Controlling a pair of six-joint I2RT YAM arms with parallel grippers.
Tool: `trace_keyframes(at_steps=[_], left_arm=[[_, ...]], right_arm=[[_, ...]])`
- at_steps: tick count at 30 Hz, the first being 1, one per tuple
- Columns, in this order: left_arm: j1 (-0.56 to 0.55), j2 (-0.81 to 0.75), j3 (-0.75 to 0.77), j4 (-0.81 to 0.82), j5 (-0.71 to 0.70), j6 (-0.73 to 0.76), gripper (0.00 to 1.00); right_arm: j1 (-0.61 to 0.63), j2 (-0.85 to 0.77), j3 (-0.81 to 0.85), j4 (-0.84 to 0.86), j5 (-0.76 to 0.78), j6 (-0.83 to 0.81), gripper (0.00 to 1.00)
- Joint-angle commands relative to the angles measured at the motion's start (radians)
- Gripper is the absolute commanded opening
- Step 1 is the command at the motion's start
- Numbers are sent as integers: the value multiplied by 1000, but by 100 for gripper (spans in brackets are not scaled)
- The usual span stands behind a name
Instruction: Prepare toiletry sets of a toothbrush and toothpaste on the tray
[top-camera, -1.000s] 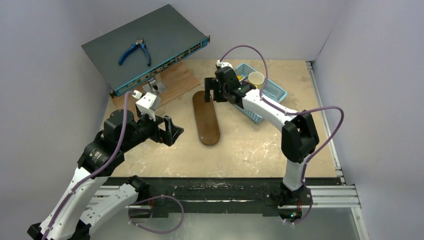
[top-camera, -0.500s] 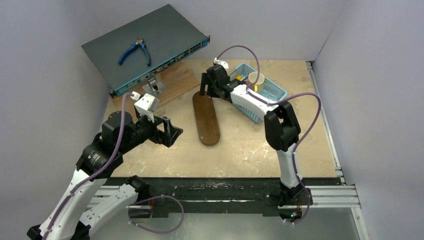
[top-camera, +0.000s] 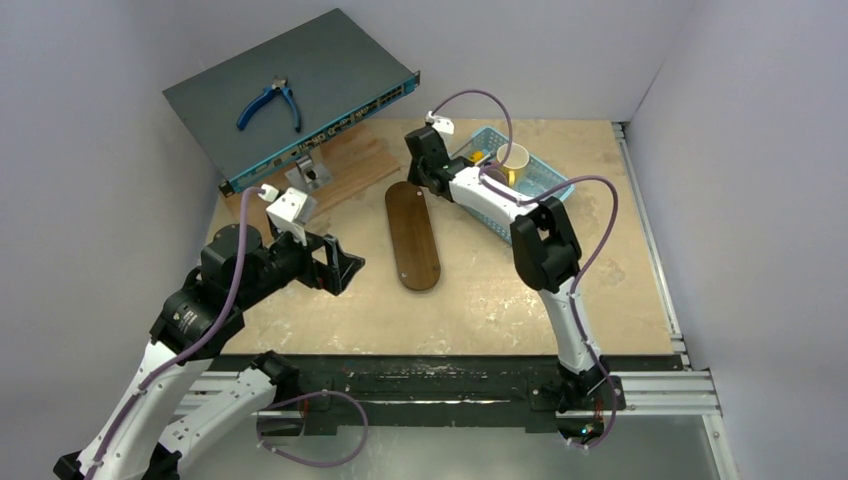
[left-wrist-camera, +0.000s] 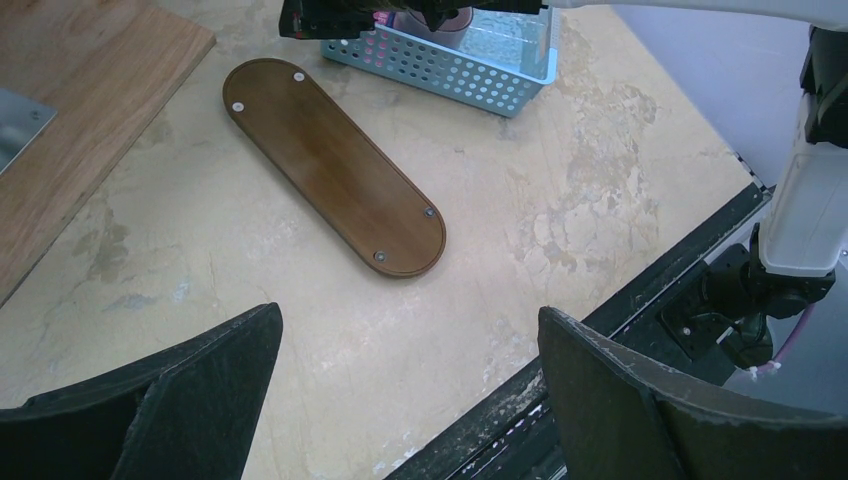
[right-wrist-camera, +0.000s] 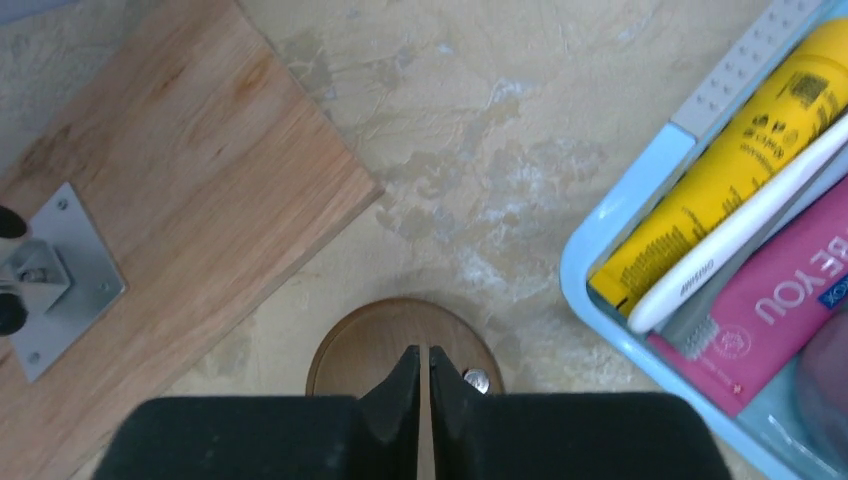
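Top view: I log the tray (top-camera: 412, 237), a smooth dark-brown wooden oval, lying bare on the mottled beige table (top-camera: 500, 290). The right gripper (top-camera: 413, 172) hangs over its far end, and beside that sits a blue perforated basket (top-camera: 545, 187) with a pale cup (top-camera: 513, 158) in it. The left gripper (top-camera: 340, 265) is near the tray's left side, not touching it. Blue-handled pliers (top-camera: 270, 103) lie on a flat grey metal box (top-camera: 300, 80). Left wrist view: the matte black fingers are spread wide with nothing between them; the tray has small pale dots at each rounded end. Right wrist view: the jaws are pinched to a thin slit and grip nothing, above the tray's curved end. In the basket lie a yellow toothpaste tube (right-wrist-camera: 730, 150), a slim white toothbrush (right-wrist-camera: 740, 225) and a pink toothpaste tube (right-wrist-camera: 790, 300), packed side by side. A grained plywood sheet (right-wrist-camera: 190, 170) lies at left.
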Motion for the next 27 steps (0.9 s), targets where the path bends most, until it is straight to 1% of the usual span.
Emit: trace_keyframes(at_steps=[1,5,15,19,27], left_arm=[[-2,-7,-3,33,-5,15,98],[-2,-8,-3,33,-2,15,99],[-2,-17,-4,33,-2,17,99],[-2,-17,-5,33,-2,17,99],[-1,-19,-3,33,-4,18,99]], right_arm=[[-1,26,89,46,68,-9,0],[0,64,122,53,98,-23,0],[4,123,139,118,128,-47,0],[6,172,185,85,126,-52,0],[11,208,210,78,95,-84,0]])
